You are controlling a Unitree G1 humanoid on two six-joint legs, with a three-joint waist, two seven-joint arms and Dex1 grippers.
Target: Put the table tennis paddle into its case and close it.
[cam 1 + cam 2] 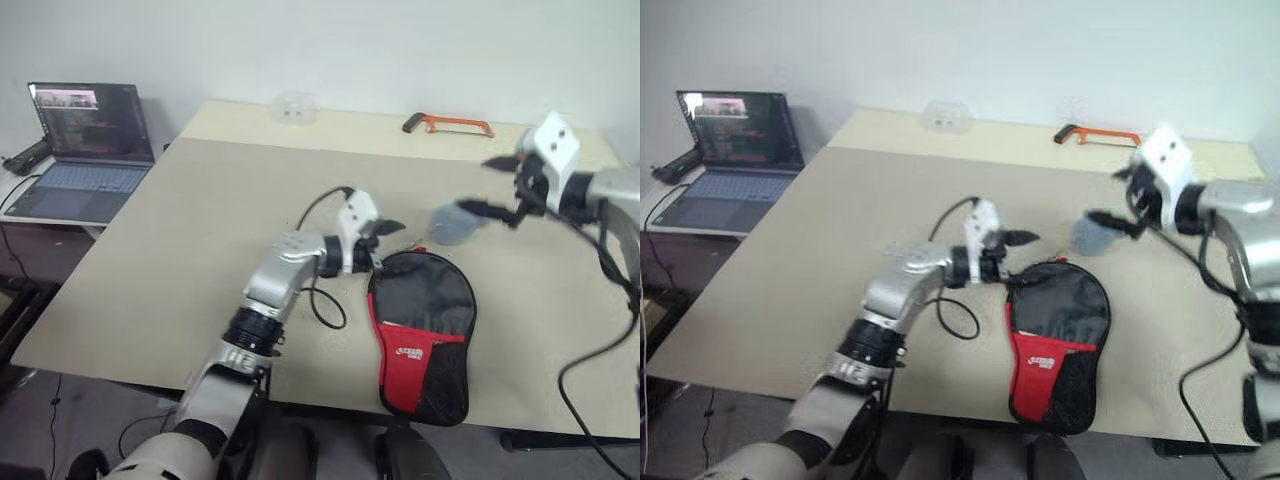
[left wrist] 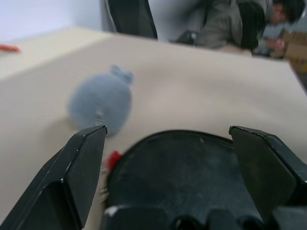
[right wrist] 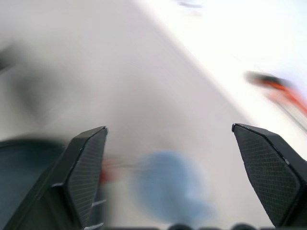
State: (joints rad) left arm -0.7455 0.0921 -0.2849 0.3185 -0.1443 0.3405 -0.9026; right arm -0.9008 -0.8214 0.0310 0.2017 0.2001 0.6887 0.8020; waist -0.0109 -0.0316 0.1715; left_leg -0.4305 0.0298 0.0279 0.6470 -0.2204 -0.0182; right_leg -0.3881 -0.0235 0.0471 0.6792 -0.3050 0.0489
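Black fabric and mesh with a red panel, the paddle-shaped case (image 1: pixel 425 335) lies flat near the table's (image 1: pixel 180 260) front edge, narrow end toward the robot, beside the wide-open, empty left gripper (image 1: pixel 388 237); right gripper (image 1: pixel 492 188) likewise.

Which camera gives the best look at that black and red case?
The left eye view: the case lies whole on the table. The right eye view shows the same. The left wrist view catches its rounded black end; the right wrist view, a blur.

The case (image 1: pixel 425 335) lies at the table's (image 1: pixel 180 260) near edge, toward five o'clock. The left gripper (image 1: pixel 388 240), jaws spread, hovers at its eleven o'clock; the right gripper (image 1: pixel 492 187), also spread, hangs at one o'clock.
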